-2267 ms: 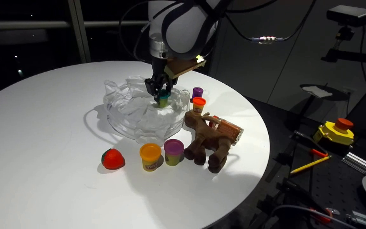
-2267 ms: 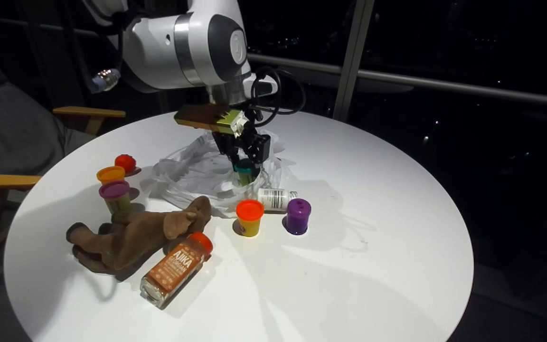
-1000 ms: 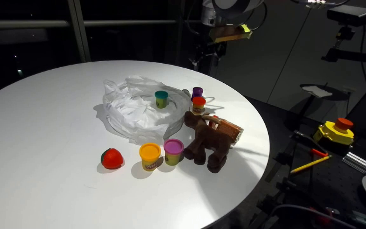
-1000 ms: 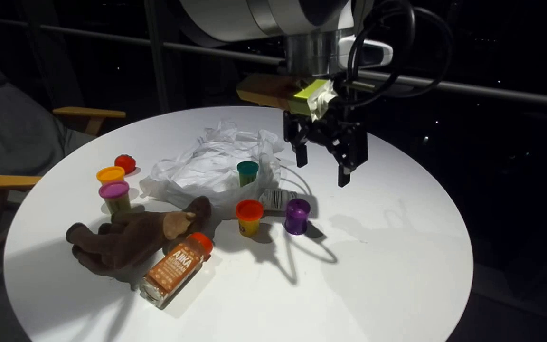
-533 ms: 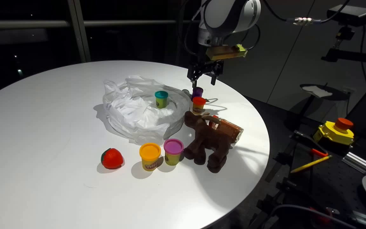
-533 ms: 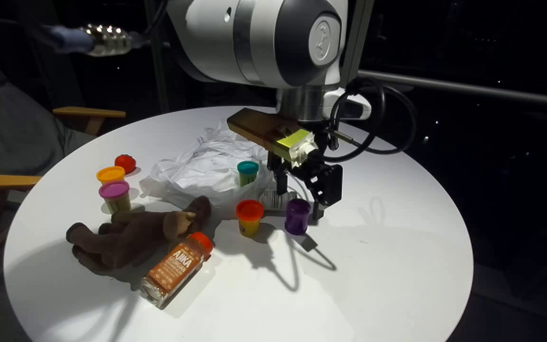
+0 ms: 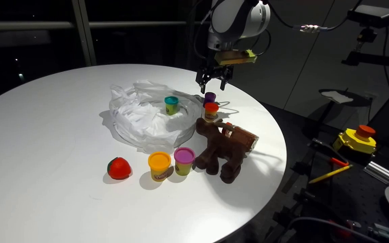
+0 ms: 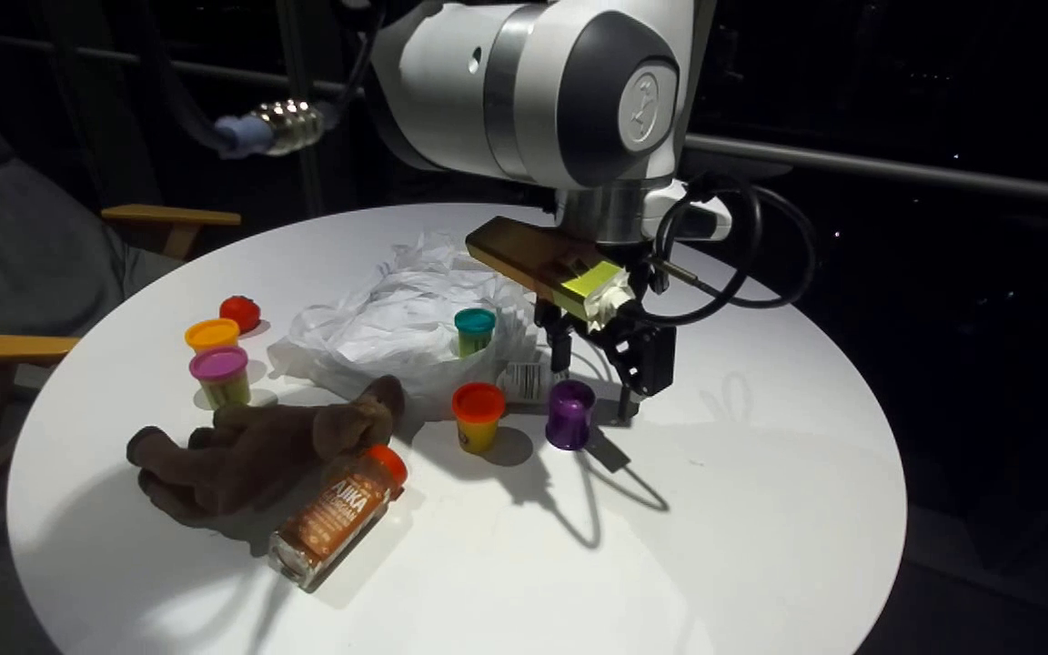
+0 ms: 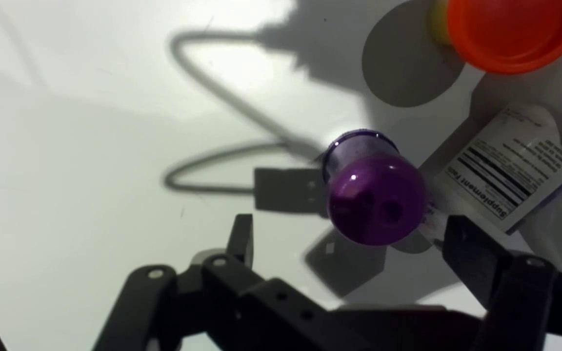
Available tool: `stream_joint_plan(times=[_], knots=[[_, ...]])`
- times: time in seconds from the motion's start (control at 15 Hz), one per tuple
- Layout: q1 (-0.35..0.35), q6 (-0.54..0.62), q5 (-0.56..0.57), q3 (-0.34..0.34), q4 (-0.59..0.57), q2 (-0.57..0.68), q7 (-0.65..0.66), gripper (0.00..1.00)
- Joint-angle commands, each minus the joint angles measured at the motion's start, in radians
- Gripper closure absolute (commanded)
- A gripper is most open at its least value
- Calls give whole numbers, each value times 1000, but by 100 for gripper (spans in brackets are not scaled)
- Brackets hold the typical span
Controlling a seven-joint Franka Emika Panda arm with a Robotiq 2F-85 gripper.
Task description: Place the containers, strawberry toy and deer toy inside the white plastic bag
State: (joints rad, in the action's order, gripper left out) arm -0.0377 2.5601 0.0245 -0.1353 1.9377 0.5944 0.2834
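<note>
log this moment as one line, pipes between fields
gripper: open, empty, by all-purple container | teal-lidded container: upright amid folds of white plastic bag | strawberry toy, deer toy: on table

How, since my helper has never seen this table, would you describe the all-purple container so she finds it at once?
On the round white table, find the crumpled white plastic bag, with a white-labelled bottle lying at its edge. Beside that bottle stands the purple container. Unlike the neighbouring red-lidded yellow tub, it is glossy purple from top to base.
</note>
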Motion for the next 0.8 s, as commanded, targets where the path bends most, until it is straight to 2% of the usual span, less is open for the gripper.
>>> stream_joint_plan(times=[0.0,0.27,0.4,0.73], knots=[[-31,-17,-56,30,-50,32,-51,0],[-40,-25,-79,35,-58,44,-67,0],[-42,-36,-83,33,-60,43,-65,26],[-65,-67,-105,46,-38,3,-83,65]])
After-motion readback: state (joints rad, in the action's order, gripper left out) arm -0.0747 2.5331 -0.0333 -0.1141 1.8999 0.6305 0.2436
